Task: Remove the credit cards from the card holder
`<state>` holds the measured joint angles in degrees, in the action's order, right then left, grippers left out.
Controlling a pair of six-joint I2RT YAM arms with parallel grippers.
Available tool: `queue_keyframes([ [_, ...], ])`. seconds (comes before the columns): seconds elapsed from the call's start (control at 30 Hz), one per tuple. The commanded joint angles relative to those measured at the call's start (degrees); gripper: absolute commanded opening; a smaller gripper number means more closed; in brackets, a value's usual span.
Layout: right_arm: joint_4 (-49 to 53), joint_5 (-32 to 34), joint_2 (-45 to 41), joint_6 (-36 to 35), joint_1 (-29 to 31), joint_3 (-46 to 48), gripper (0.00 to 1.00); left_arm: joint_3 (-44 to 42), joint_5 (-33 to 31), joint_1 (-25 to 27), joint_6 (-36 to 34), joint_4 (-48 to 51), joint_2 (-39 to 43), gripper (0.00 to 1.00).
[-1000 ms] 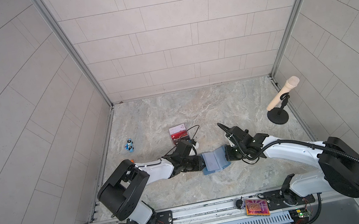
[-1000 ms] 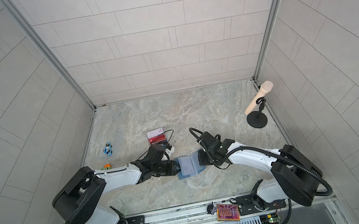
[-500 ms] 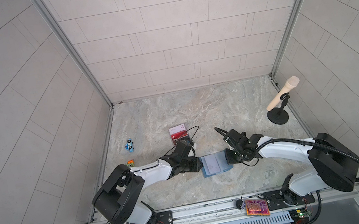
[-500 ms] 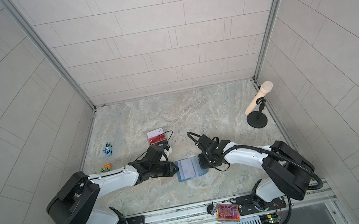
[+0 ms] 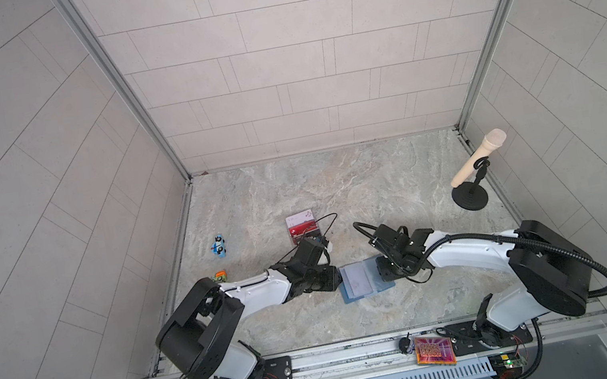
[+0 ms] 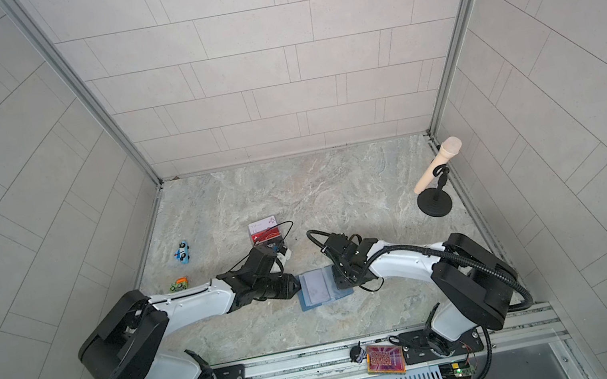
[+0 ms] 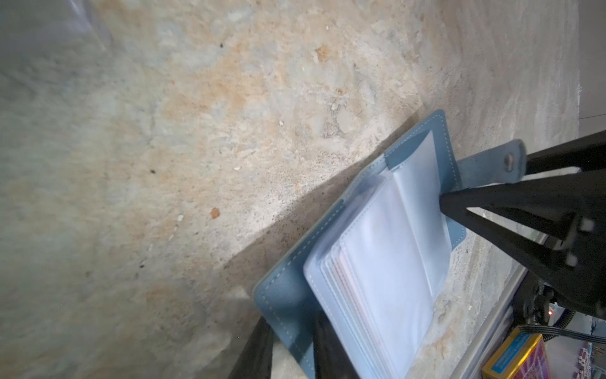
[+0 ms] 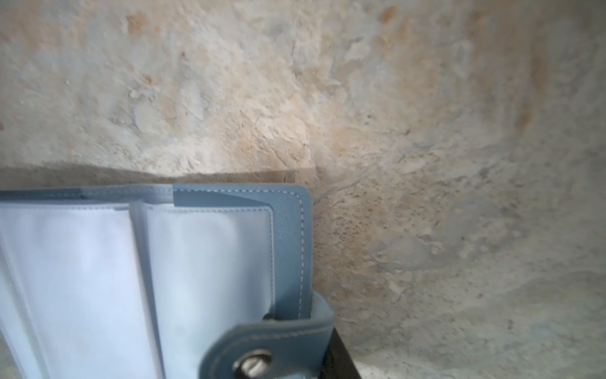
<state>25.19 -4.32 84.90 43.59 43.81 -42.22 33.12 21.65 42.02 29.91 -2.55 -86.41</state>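
Gripping the pebbled, stitched card holder (image 7: 285, 295) edge, left gripper (image 7: 292, 352) clamps; right gripper (image 5: 383, 274) gapes (frosted rectangular sleeves (image 7: 387, 262) fanned).

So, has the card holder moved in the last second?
Yes: the card holder has shifted slightly toward the front rail, away from the red card.

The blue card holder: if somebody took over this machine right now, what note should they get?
Left gripper: seems clamped on the cover edge of the card holder.
Right gripper: jaws apart, the snap tab between them.
The card holder lies open on the table, between both.
Done: three credit cards lie overlapping on the table, apart from it.
Left: pinkish edges in the sleeves hint at more cards; check and pull them.
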Motion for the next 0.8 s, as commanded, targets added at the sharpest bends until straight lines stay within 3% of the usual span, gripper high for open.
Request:
queue_keyframes([
  [0.0,5.11,3.36,1.36,-0.12,1.48,-0.52,0.28,-1.20,-2.33,0.17,-1.25,2.20,-1.17,0.26],
  [0.23,9.46,6.86,-0.92,-1.55,4.12,-4.54,0.29,-2.37,-4.86,0.17,-0.76,1.78,0.51,0.24],
  [0.37,11.53,6.83,-4.16,-3.17,4.62,-7.18,0.35,-2.42,-7.23,0.17,-0.78,3.38,3.59,0.24],
  [0.5,12.16,3.93,-7.38,-5.04,4.62,-9.32,0.42,-2.32,-5.18,0.17,-0.75,2.11,6.17,0.24],
  [0.77,7.52,-3.32,-9.24,-6.51,6.22,-10.91,0.45,-3.62,0.02,0.17,1.27,-3.56,7.57,0.17],
])
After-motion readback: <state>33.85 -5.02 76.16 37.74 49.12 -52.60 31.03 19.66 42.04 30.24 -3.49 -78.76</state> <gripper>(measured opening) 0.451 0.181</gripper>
